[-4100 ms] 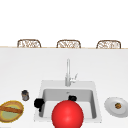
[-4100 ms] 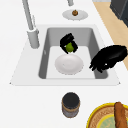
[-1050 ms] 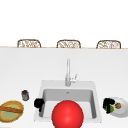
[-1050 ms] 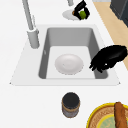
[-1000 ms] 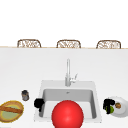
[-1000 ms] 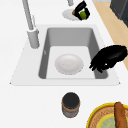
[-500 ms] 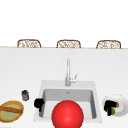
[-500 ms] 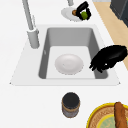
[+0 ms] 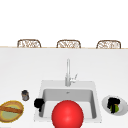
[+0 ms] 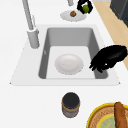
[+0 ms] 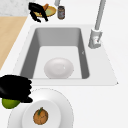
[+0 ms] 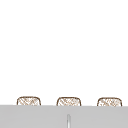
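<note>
While held: right hand [image 9: 113, 103] curls round a green fruit [image 11: 10, 103], at the lower right of the front view, over the white plate [image 9: 123, 111] beside the sink [image 9: 96, 100].

Fruit's place: lower left of the right side view, it peeks from under the fingers, at the plate's near rim; whether it touches the plate cannot be made out.

Done so far: fruit is out of the basin and above the plate, by the look of it.

Left to do: it is not yet set down or released.

On the plate: a small brown fruit [image 11: 40, 116] on an inner dish.

Left hand: hangs at the sink's left edge [image 9: 38, 103], fingers loosely bent, holding nothing.

In the basin: a white bowl [image 10: 69, 64].

Lower left of the front view: a dark jar [image 9: 25, 95] and a yellow basket [image 9: 11, 111].
</note>
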`<state>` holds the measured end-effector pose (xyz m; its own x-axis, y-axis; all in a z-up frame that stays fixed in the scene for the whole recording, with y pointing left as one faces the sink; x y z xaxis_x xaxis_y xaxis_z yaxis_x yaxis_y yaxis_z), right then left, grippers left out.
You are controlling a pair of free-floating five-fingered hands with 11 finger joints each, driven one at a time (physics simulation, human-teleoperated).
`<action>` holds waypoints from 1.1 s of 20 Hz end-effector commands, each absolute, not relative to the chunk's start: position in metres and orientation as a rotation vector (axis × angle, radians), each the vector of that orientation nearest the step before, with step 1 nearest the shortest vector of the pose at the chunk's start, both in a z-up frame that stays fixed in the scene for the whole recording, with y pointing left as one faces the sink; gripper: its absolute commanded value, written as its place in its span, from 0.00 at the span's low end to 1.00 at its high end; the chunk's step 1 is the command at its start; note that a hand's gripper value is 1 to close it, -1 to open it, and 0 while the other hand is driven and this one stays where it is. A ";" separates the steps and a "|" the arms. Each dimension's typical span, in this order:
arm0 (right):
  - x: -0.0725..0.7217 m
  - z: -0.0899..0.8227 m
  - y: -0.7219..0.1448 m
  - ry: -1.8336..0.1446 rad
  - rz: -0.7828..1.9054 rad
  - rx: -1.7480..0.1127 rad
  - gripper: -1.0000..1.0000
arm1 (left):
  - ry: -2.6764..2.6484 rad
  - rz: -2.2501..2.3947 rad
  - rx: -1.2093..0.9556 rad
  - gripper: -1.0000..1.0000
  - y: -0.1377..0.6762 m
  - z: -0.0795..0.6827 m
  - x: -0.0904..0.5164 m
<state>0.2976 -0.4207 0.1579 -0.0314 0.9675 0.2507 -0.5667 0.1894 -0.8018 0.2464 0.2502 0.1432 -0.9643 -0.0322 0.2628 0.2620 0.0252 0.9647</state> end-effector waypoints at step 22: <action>0.207 0.139 -0.400 -0.910 1.352 -0.566 1.00 | -2.086 -2.043 -0.239 0.50 0.250 0.143 0.246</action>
<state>0.2059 -0.4090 0.1419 -0.0299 0.9733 0.2277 -0.5818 0.1683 -0.7958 0.2464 0.2502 0.1432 -0.9643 -0.0322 0.2628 0.2620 0.0252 0.9647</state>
